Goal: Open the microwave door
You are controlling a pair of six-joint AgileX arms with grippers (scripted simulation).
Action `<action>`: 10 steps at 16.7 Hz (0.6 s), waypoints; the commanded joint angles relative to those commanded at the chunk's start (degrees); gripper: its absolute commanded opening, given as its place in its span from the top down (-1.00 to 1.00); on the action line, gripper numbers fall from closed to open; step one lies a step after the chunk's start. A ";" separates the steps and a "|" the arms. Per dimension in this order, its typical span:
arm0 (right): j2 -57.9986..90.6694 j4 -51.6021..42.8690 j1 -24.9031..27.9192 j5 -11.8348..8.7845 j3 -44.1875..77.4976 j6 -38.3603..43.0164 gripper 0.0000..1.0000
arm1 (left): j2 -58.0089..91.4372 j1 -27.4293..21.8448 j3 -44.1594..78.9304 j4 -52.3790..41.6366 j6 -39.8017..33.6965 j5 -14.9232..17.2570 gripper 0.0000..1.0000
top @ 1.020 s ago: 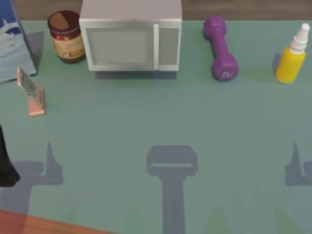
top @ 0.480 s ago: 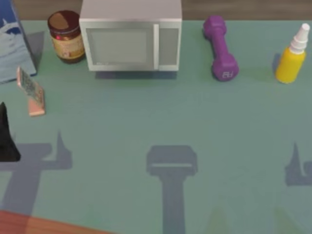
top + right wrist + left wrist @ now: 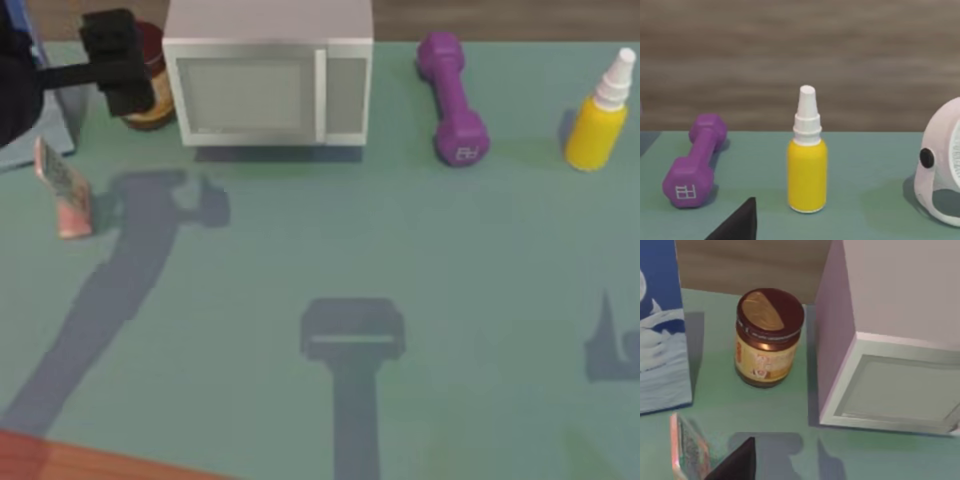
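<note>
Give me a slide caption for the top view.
Left gripper over the jar beside the shut microwave; dumbbell and yellow bottle to its right.

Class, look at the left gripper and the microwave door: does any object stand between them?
The left gripper hovers above the brown jar, which stands just left of the microwave. The microwave door faces the bare table; nothing stands in front of it. The jar, the blue carton and the pink stand crowd the gripper's side.
</note>
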 joint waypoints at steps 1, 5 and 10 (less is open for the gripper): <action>0.00 0.00 0.00 0.00 0.00 0.00 -1.00 | 6.37 -1.81 5.38 -1.52 -1.68 -1.08 -1.00; 0.00 0.00 0.00 0.00 0.00 0.00 -1.00 | 29.51 -8.52 24.26 -7.63 -7.65 -5.15 -1.00; 0.00 0.00 0.00 0.00 0.00 0.00 -1.00 | 49.08 -14.69 39.75 -14.48 -12.60 -9.04 -1.00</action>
